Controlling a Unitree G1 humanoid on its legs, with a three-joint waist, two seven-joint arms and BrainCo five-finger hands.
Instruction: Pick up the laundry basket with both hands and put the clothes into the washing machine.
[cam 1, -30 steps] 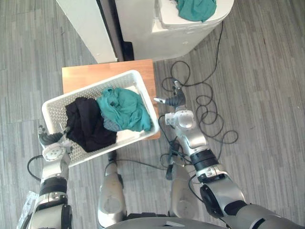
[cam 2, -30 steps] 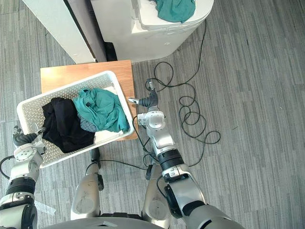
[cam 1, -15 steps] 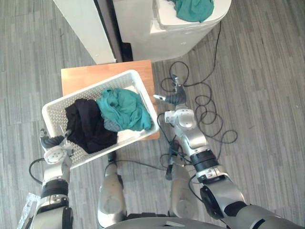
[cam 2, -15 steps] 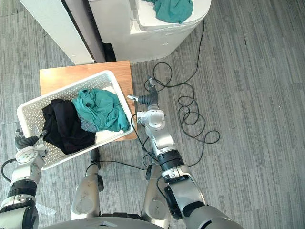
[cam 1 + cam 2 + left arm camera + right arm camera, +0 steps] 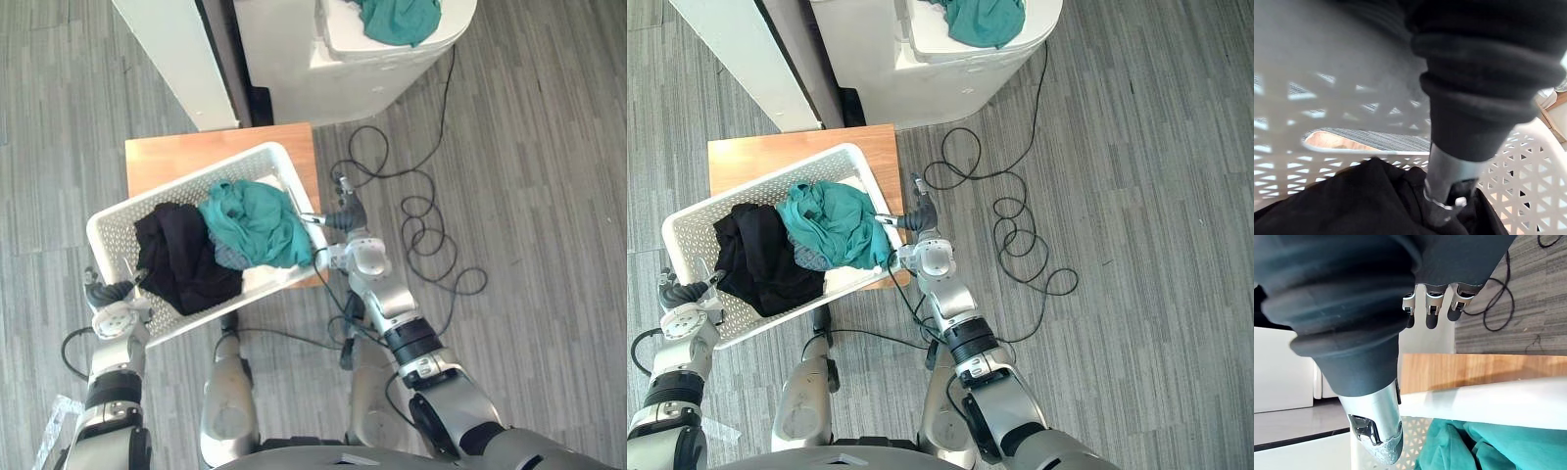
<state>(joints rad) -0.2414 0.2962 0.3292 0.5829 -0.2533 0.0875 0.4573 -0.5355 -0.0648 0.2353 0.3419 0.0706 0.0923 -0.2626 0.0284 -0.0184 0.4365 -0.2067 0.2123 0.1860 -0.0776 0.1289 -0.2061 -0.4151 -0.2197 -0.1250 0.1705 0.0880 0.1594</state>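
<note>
Laundry basket [image 5: 103, 230] of clothes [image 5: 250, 220] rested partly on the wooden table [image 5: 157, 162]. Left wrist view showed the left hand [image 5: 111, 302] open at its near-left wall, thumb inside; right wrist view, the right hand [image 5: 345, 217] straight-fingered at the right rim

We see a white, lattice-patterned laundry basket [image 5: 113, 235], black clothes [image 5: 181, 259], teal clothes [image 5: 255, 223], a light-brown wooden table [image 5: 171, 157] and a grey striped floor [image 5: 529, 147].

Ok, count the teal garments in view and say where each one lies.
2. One crumpled teal garment lies in the white perforated plastic laundry basket, beside the black clothes; the other teal garment lies on the white washing machine. More may be buried underneath.
</note>
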